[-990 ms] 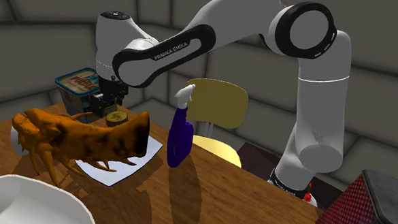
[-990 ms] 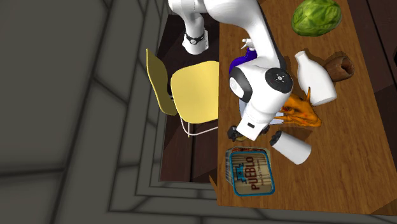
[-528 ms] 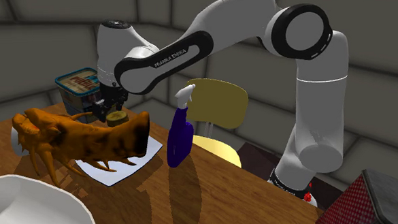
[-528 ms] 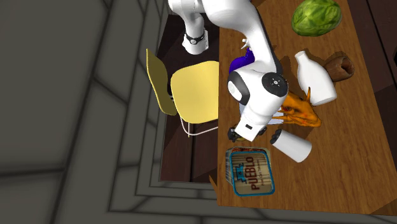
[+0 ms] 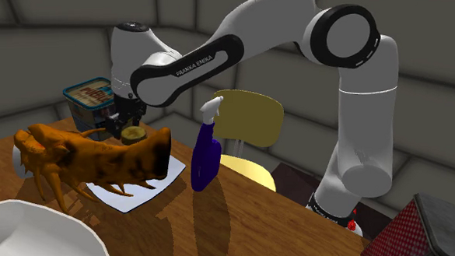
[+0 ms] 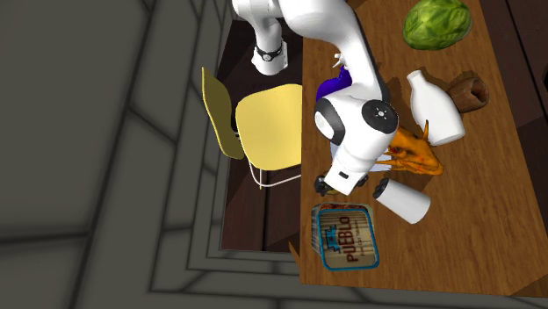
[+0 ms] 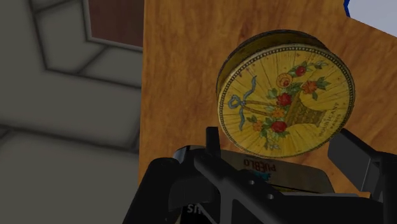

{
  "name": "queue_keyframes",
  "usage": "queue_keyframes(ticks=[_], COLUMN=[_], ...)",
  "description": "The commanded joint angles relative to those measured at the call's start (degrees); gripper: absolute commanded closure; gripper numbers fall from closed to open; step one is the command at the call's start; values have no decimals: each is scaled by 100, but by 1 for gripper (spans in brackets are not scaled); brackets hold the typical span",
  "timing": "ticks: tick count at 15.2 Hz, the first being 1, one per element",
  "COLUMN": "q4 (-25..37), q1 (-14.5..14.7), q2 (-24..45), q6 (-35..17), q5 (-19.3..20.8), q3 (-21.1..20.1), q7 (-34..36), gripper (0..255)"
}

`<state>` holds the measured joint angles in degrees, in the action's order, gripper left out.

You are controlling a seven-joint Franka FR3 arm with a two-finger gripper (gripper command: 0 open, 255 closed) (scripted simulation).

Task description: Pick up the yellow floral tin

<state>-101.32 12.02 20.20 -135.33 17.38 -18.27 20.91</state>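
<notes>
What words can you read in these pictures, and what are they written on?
"FRANKA EMIKA": on the white arm.
"PUEBLO": on the lid of the blue tub.
Tiny writing on the basket picture on the yellow floral tin: too small to read.

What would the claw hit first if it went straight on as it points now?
The yellow floral tin: its lid sits straight ahead, framed by the open claw, on the wooden table. How much gap is left is hard to judge.
</notes>
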Motion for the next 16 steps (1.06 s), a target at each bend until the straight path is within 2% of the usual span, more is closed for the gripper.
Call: queue_keyframes(ticks=[1,14,16], q4=[50,637,645], q1=[-5,-42,-42], q2=[-41,-345,-348], q6=[94,953,963], q5=[-34,-289,-292], q3=[-16,-116,-117], q7=[-28,-275,-277], gripper=[255,255,255])
